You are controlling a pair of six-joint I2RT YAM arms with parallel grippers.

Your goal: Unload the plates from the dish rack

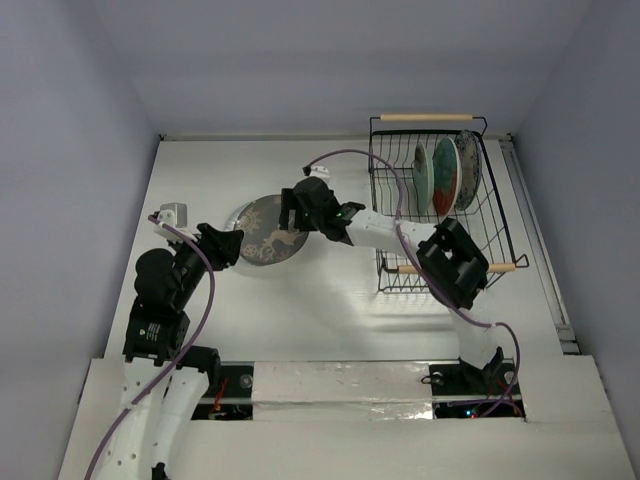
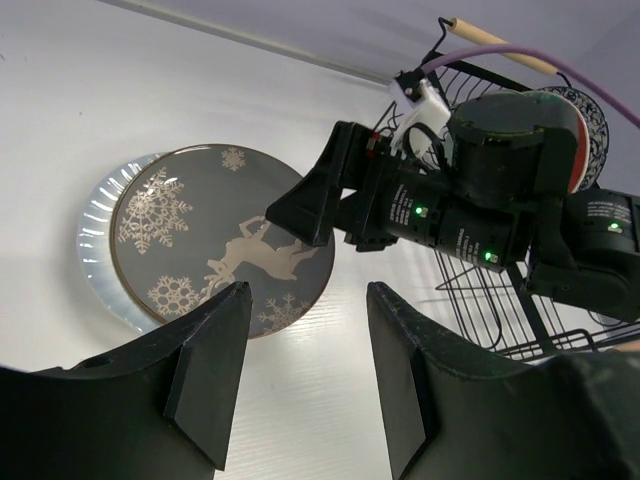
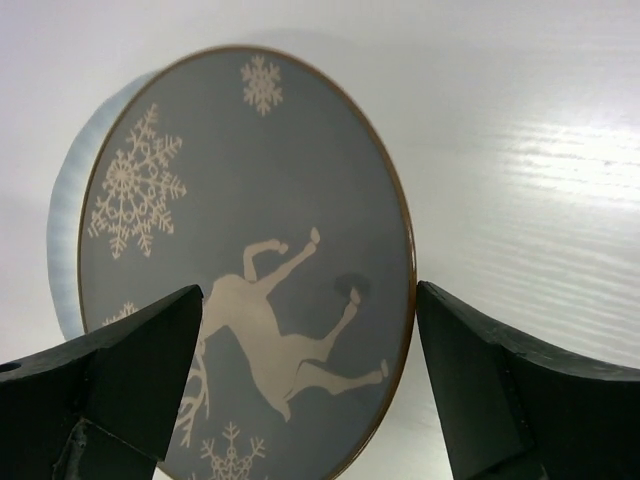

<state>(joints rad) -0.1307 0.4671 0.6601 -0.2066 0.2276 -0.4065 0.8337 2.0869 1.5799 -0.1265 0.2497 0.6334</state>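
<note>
A grey-brown plate [image 1: 265, 232] [image 2: 190, 240] [image 3: 250, 200] with a pale reindeer and snowflakes lies flat on a white plate [image 2: 95, 235] [image 3: 65, 230] on the table, left of the dish rack [image 1: 495, 215] [image 2: 480, 300]. My right gripper [image 1: 292, 212] [image 3: 308, 290] hovers over the grey plate's right part, open, holding nothing. My left gripper [image 1: 228, 245] [image 2: 308, 290] sits just near the stack's left side, jaws apart and empty. Three plates stand upright in the rack: a pale green plate [image 1: 421, 172], a teal-and-red plate [image 1: 447, 175] and a blue-patterned plate [image 1: 467, 168].
The rack has wooden rod handles at its far end [image 1: 428, 117] and near end [image 1: 505, 267]. The right arm [image 1: 400, 235] stretches across the rack's left side. Pale walls close in the table on the left, back and right.
</note>
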